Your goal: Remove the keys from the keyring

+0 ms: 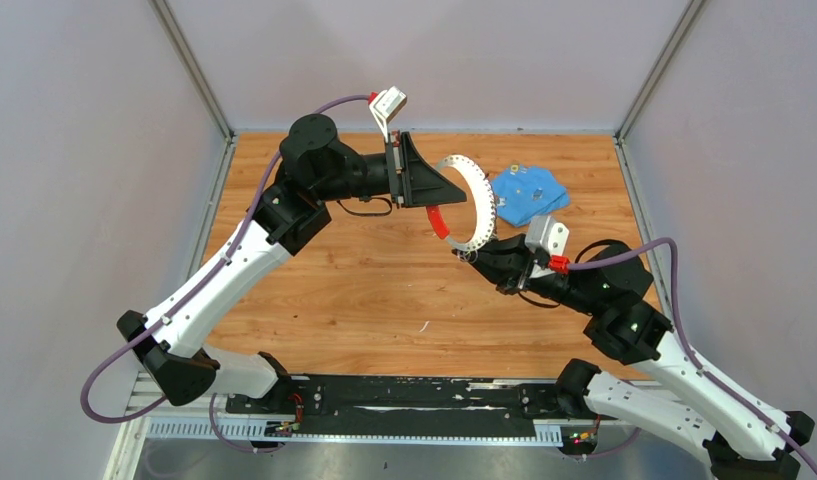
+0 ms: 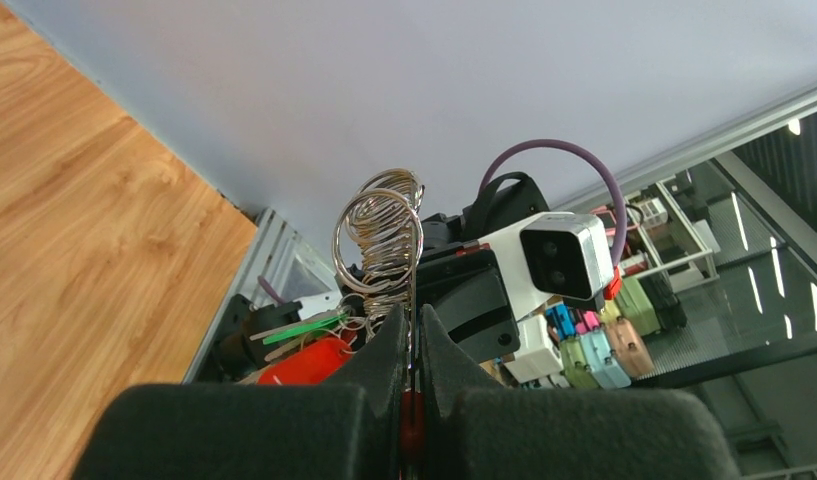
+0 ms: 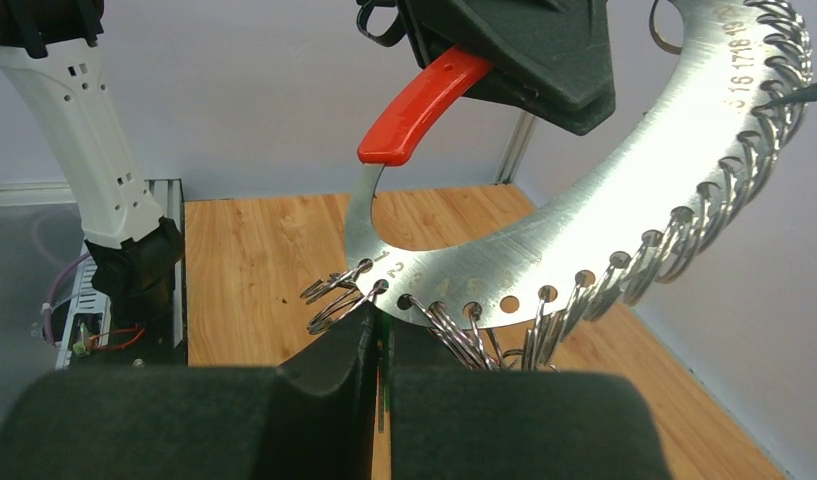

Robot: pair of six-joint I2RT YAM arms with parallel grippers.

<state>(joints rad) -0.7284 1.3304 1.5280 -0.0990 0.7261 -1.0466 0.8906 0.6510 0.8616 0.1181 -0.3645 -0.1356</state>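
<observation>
The keyring (image 1: 478, 205) is a large flat metal arc with numbered holes, held up above the table. My left gripper (image 1: 462, 194) is shut on its red sleeve (image 1: 439, 222); the left wrist view shows the ring edge-on (image 2: 414, 270) between the closed jaws (image 2: 411, 325). Several small split rings (image 2: 379, 240) hang from it, with a green key (image 2: 302, 327) and a red-headed key (image 2: 304, 362). My right gripper (image 1: 471, 253) is at the ring's lower end. In the right wrist view it (image 3: 381, 318) is shut on a thin green key (image 3: 382, 350) just under the ring (image 3: 584, 230).
A blue flat piece (image 1: 529, 193) lies on the wooden table (image 1: 364, 290) at the back right, behind the right arm. Grey walls enclose the table on three sides. The left arm's gripper (image 3: 504, 50) hangs close above the right gripper.
</observation>
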